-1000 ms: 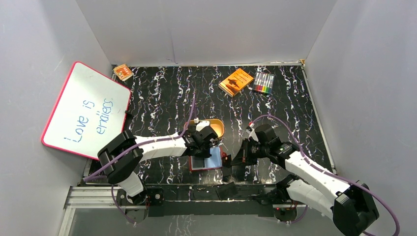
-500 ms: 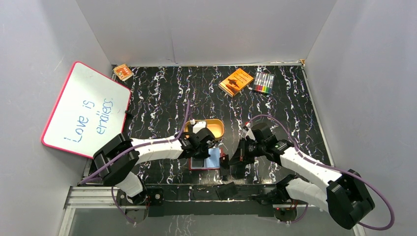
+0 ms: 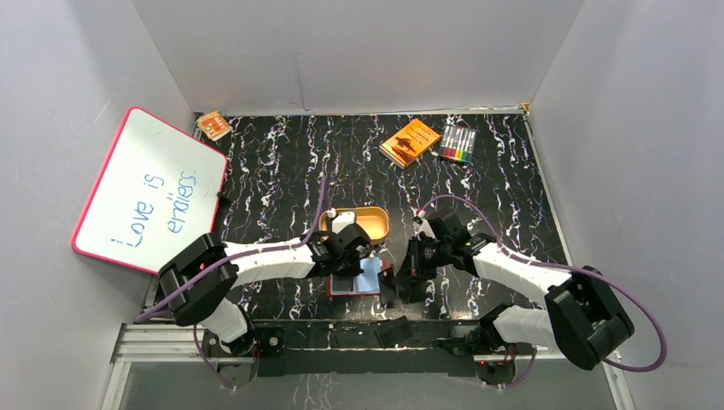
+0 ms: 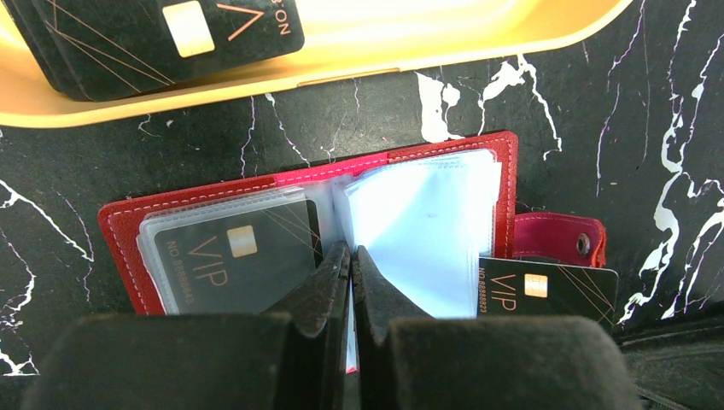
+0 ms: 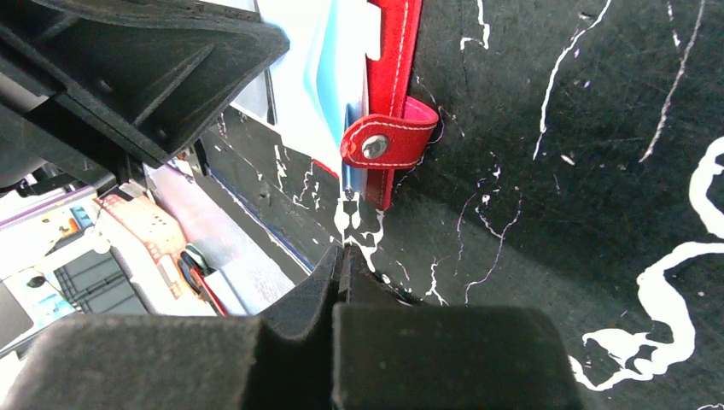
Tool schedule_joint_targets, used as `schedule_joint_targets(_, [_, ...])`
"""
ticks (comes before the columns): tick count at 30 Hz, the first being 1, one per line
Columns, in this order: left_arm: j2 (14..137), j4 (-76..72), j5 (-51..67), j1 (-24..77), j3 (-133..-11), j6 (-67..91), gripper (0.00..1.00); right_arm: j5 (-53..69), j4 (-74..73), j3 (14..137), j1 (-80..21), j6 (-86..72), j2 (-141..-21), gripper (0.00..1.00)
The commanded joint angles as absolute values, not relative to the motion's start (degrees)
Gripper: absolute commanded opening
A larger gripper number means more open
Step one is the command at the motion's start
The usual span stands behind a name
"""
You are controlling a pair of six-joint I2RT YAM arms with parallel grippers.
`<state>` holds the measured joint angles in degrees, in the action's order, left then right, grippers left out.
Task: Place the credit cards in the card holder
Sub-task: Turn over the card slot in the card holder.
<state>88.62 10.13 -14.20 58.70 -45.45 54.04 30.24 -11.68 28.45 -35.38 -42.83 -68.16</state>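
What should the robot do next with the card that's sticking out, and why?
Probably the right gripper should ease the VIP card a little deeper into the pale sleeve of the card holder. Only its left end is tucked under; the rest pokes out. The left gripper, shut at the fold, seems to hold the pages apart.

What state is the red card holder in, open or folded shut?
Open. The card holder lies spread flat, clear sleeves exposed, a VIP card in one sleeve, snap tab unfastened.
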Motion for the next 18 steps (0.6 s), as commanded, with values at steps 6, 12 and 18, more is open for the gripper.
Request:
schedule_joint_targets(6, [87.18,15.88,-15.68,58.97,-43.89,53.67,0.03,35.16,-6.38,30.92,-35.29,-39.98,-70.52,0.00])
schedule_joint_targets(12, [84.62,17.18,-15.91,58.97,-45.63,53.54,0.35,37.88,-4.12,31.10,-35.35,-40.30,-70.75,0.00])
schedule_joint_targets(18, [81.07,18.67,-16.06,58.89,-47.81,52.77,0.54,38.32,-2.59,30.94,-36.24,-40.49,-71.82,0.00])
